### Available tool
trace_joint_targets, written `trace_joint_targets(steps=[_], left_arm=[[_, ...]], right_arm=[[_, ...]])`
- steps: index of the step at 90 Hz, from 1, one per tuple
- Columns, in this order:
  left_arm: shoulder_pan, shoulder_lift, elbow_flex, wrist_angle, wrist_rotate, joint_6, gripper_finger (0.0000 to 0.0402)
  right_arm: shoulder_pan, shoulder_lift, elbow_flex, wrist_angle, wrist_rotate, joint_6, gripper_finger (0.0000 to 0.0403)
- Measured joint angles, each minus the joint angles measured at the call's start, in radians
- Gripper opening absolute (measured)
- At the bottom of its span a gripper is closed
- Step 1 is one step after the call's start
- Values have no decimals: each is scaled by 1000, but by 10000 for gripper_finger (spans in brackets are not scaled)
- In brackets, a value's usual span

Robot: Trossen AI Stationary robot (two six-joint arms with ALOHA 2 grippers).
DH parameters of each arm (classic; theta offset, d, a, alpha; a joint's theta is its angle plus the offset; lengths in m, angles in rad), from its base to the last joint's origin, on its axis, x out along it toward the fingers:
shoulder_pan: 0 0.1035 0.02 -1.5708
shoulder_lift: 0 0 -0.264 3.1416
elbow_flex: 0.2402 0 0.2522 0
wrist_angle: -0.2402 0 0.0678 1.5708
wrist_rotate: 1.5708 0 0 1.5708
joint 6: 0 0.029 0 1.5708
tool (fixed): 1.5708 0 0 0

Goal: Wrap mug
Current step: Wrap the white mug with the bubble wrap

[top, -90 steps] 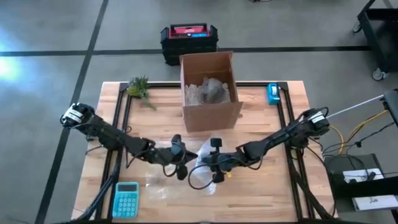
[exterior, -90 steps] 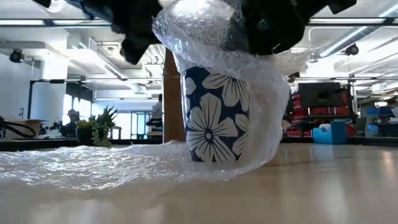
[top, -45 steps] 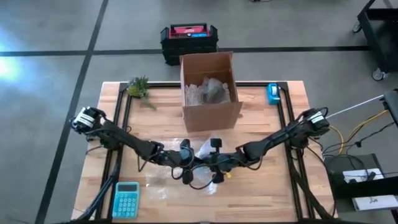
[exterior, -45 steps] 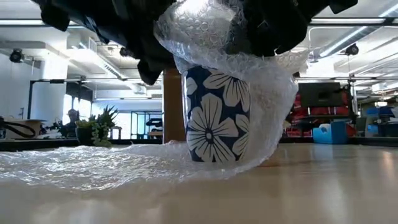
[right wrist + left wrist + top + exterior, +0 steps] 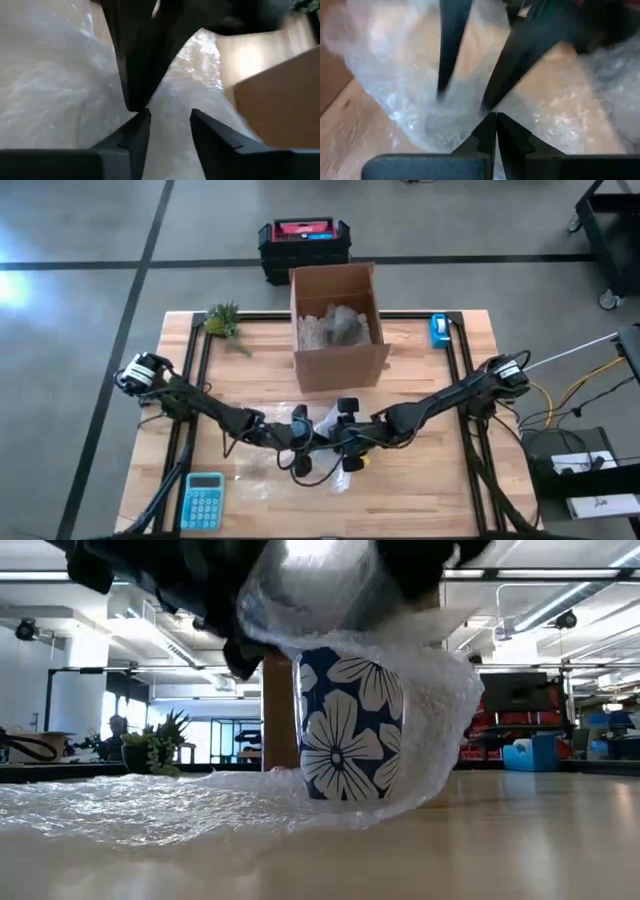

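Observation:
A blue mug with white flowers (image 5: pixel 350 725) stands upright on the wooden table. A sheet of bubble wrap (image 5: pixel 150 805) is draped over its top and right side, and the rest lies flat on the table to the left. In the high view the wrap (image 5: pixel 325 423) shows between the two arms. My left gripper (image 5: pixel 300 444) is shut just left of the mug's top. My right gripper (image 5: pixel 346 442) is just right of it, open over the wrap. The mug's mouth is hidden by the wrap and the grippers. My left gripper's shut fingertips (image 5: pixel 492 117) meet the bubble wrap over the mug's top, slanting down from the table's left. Whether they press it in, I cannot tell. My right gripper holds its two fingers apart over the bubble wrap, slanting down from the right. The wrap falls from there over the mug's right side (image 5: pixel 440 730) to the table.
An open cardboard box (image 5: pixel 338 325) with padding stands at the far middle. A teal calculator (image 5: pixel 203 500) lies at the near left, a small plant (image 5: pixel 224 322) at the far left, a blue object (image 5: pixel 439 330) at the far right. A black case (image 5: pixel 304 242) sits on the floor beyond.
My left gripper has moved toward the table's right until it is close beside the mug's top. My right gripper has shifted slightly toward the far edge and up, and the wrap above the mug has been drawn flatter across the rim.

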Motion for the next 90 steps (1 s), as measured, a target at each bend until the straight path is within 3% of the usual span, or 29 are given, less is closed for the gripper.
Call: trace_joint_targets(steps=[11, 33, 51, 60, 70, 90], left_arm=[[0, -2, 1, -3, 1, -1, 0], [0, -2, 1, 3, 1, -1, 0], [0, -2, 1, 9, 1, 0, 0], [0, -2, 1, 13, 2, 0, 0], [0, -3, 2, 17, 2, 0, 0], [-1, -3, 2, 27, 3, -1, 0]], right_arm=[[5, -6, 72, -154, 1, 8, 160], [12, -60, 67, -376, 16, 78, 168], [10, -108, -21, -513, 175, 180, 151], [5, -124, -102, -423, 219, 189, 141], [5, -133, -171, -161, 212, 127, 127], [11, -102, -227, 280, -86, -4, 84]])
